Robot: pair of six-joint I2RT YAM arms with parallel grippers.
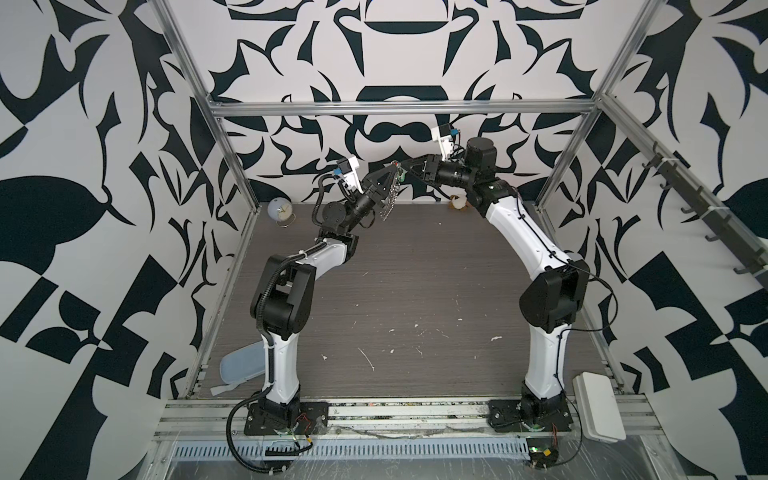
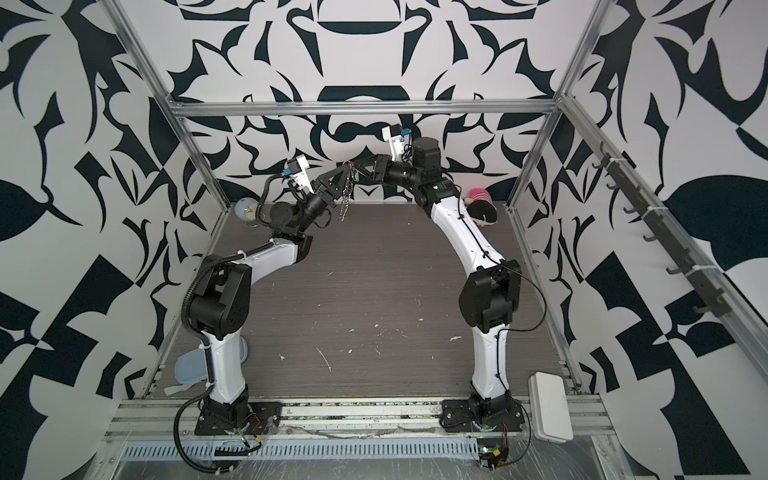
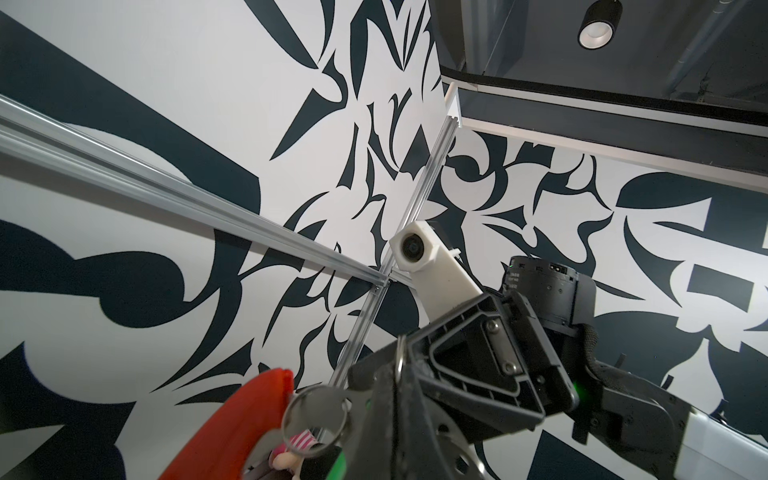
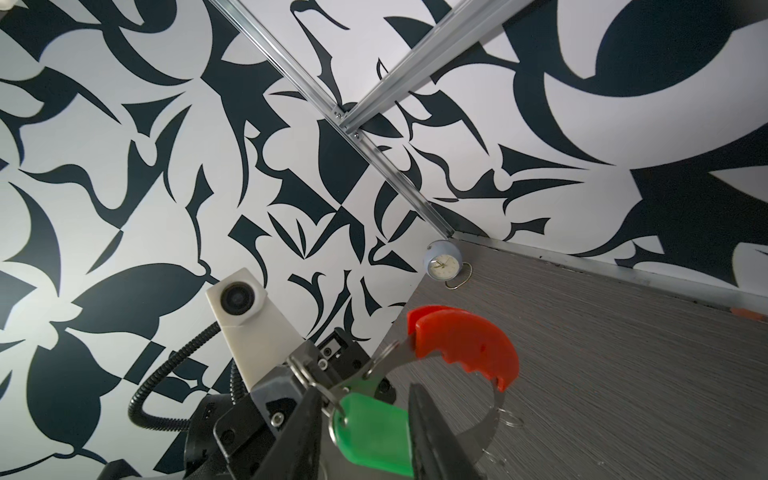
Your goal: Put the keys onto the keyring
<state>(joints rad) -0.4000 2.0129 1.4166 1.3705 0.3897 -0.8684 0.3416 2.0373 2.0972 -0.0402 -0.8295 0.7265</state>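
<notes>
Both arms are raised at the back middle, their tips meeting in the air. My left gripper (image 1: 392, 169) (image 2: 345, 168) (image 3: 400, 409) is shut on the keyring (image 4: 494, 415), a silver loop with a red-orange piece (image 4: 465, 345) (image 3: 249, 428). Its small rings hang down below (image 1: 388, 203) (image 2: 345, 205). The keys, a bright green tag (image 4: 374, 432) (image 1: 401, 178) (image 2: 355, 178), sit between the fingers of my right gripper (image 4: 365, 419) (image 1: 409, 166), which is still part open. The tag's tiny ring (image 4: 334, 415) lies against the loop's end beside the left fingertips. I cannot tell whether it is threaded on.
A small round clock (image 1: 279, 210) (image 4: 441, 259) stands in the back left corner. A plush toy (image 2: 482, 203) lies at the back right behind the right arm. A pale blue flat thing (image 1: 243, 365) lies front left, a white box (image 1: 598, 409) front right. Hooks (image 1: 706, 216) line the right rail.
</notes>
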